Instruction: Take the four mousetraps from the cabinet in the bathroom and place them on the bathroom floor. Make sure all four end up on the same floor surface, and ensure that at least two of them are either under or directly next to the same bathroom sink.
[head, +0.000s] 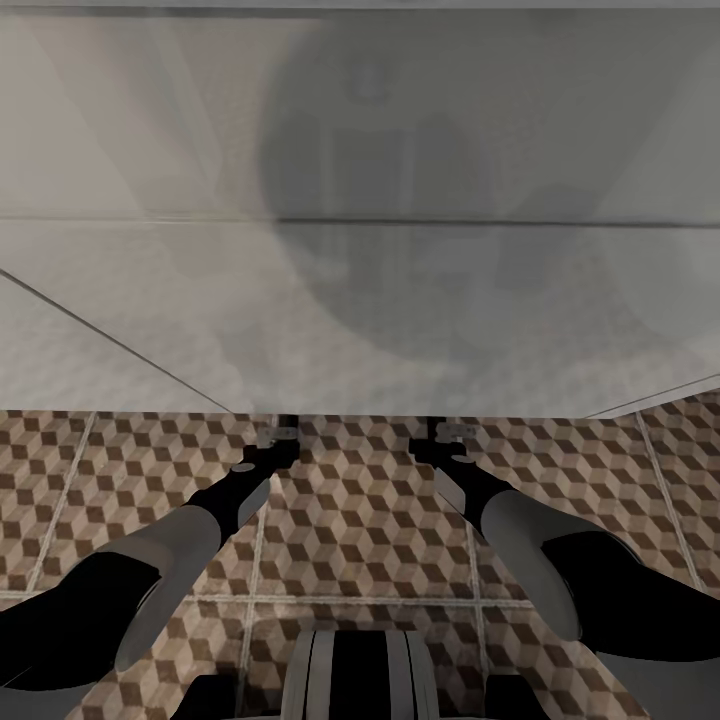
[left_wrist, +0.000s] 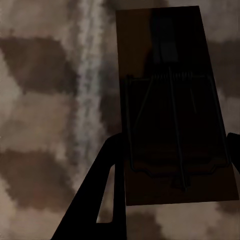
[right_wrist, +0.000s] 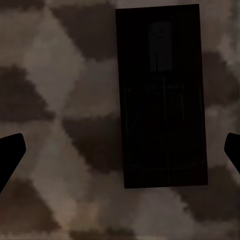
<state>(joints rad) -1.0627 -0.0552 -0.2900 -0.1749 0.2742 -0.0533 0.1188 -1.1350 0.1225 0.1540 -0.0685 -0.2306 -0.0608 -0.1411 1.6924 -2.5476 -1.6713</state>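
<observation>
Both arms reach forward and low over the cube-patterned bathroom floor, in under the lower edge of a pale white front. In the left wrist view a mousetrap, a dark tan board with a wire spring, sits tilted between the fingers of my left gripper, which touch its two long edges. In the right wrist view another mousetrap lies flat on the floor tiles in shadow. My right gripper hangs above it, open wide, fingers well clear of both sides. The cabinet and sink cannot be made out.
A large white smooth surface rises just ahead, carrying my own shadow, and its lower edge overhangs the floor and hides the gripper tips. Pale grout lines cross the tiles. My base shows at the near edge.
</observation>
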